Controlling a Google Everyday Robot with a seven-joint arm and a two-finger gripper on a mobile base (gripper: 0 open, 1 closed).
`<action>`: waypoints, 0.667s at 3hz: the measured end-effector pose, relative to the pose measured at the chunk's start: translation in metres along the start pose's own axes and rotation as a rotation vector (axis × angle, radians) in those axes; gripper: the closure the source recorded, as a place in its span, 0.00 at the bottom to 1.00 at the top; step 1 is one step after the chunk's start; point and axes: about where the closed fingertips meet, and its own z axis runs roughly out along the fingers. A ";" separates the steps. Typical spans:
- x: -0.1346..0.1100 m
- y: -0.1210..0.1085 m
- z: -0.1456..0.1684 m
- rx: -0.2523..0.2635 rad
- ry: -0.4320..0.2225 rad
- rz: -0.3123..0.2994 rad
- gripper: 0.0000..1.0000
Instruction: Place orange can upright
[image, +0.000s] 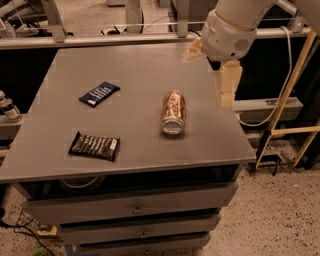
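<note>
Gripper (227, 87) is pictured hanging from the pale arm (231, 27) over the right rim of the grey table (135, 65), to the right of the orange can (173, 112) and apart from it; whether it is spread or closed cannot be told from this angle, and nothing is seen to be held in it. The orange can is shown lying on its side near the middle-right of the tabletop, one silver-rimmed end turned toward the camera, well clear of the blue packet (99, 94) and the dark striped packet (95, 146) on the left. Several hazards may be judged from this layout. Being round and resting on its curved wall, the can could be set rolling by any glancing touch, and a roll to the right would carry it toward the right table edge and the floor. A hold taken off-centre or too lightly on the smooth metal could be lost as the can is swung up. If it is let go before its base sits flat, it may be toppled again. The table rim itself could be struck should the gripper be lowered where it now hangs.
</note>
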 end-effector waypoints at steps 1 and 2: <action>-0.004 -0.013 0.000 0.038 -0.006 -0.036 0.00; -0.003 -0.013 0.000 0.044 -0.006 -0.028 0.00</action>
